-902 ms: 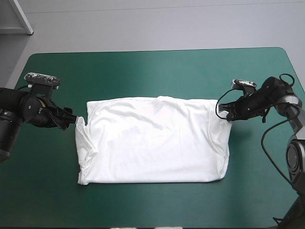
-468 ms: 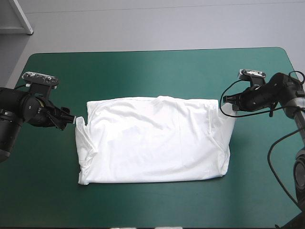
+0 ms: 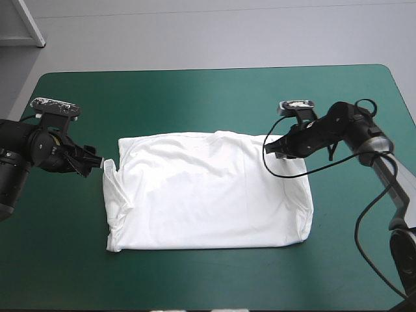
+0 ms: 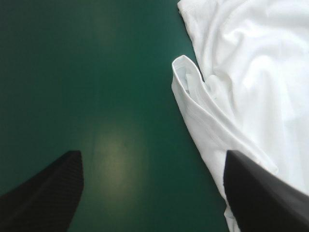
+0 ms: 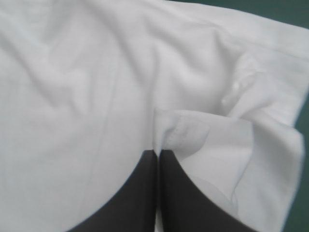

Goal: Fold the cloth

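The white T-shirt (image 3: pixel 208 195) lies as a flat folded rectangle in the middle of the teal-green table (image 3: pixel 195 97). My left gripper (image 3: pixel 97 162) hovers high at the shirt's left edge, just short of a curled sleeve cuff (image 4: pixel 186 77). In the left wrist view this gripper (image 4: pixel 152 159) is open, with only bare cover between its fingers. My right gripper (image 3: pixel 272 148) hovers over the shirt's far right part. In the right wrist view it (image 5: pixel 158 153) is shut on the T-shirt (image 5: pixel 72 96), pinching a small folded hem (image 5: pixel 193 135) at its tips.
Bare teal-green cover surrounds the shirt on all sides, widest to the left and right.
My right gripper has swung left from beyond the shirt's right edge to above its far right part, carrying a pinch of fabric. The left gripper has stayed put.
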You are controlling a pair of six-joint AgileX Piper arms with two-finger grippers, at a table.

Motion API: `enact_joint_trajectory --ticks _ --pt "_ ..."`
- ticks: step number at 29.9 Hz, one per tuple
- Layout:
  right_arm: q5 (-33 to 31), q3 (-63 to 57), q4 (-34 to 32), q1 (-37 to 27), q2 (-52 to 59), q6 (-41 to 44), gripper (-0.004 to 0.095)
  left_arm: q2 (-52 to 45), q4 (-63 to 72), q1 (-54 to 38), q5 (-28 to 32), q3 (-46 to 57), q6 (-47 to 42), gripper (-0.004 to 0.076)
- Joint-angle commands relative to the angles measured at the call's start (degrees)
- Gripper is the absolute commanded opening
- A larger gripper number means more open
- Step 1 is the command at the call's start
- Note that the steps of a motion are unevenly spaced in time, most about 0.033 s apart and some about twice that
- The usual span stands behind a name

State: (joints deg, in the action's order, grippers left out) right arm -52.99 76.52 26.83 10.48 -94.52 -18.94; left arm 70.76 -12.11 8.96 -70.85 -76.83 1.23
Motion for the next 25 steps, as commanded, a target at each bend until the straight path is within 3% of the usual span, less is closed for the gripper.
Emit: enact_joint_trajectory --ticks 1,9,12,16,18,25 --pt "2.87 1.82 1.7 4.25 1.49 -0.72 -0.0015 -1.36 -0.2 0.21 2.23 -1.48 -0.63 0.0584" --pt "2.16 1.82 1.67 6.99 -4.2 -0.57 0.0022 -1.36 -0.07 0.21 1.64 -1.48 -0.63 0.0584" --pt "2.01 1.71 1.54 6.99 -5.42 -0.57 0.0193 -1.36 0.07 0.21 1.64 -1.48 -0.63 0.0584" --pt "3.05 1.71 1.54 6.99 -5.32 -0.57 0.0526 -1.36 0.1 0.21 1.64 -1.48 -0.63 0.0584" --pt "3.75 1.71 1.54 6.99 -4.62 -0.34 0.0625 -1.36 0.19 0.21 1.75 -1.48 -0.63 0.0584" --pt "4.95 4.19 -0.97 6.99 0.39 1.9 0.0644 -1.36 0.23 0.21 2.31 -1.48 -0.63 0.0584"
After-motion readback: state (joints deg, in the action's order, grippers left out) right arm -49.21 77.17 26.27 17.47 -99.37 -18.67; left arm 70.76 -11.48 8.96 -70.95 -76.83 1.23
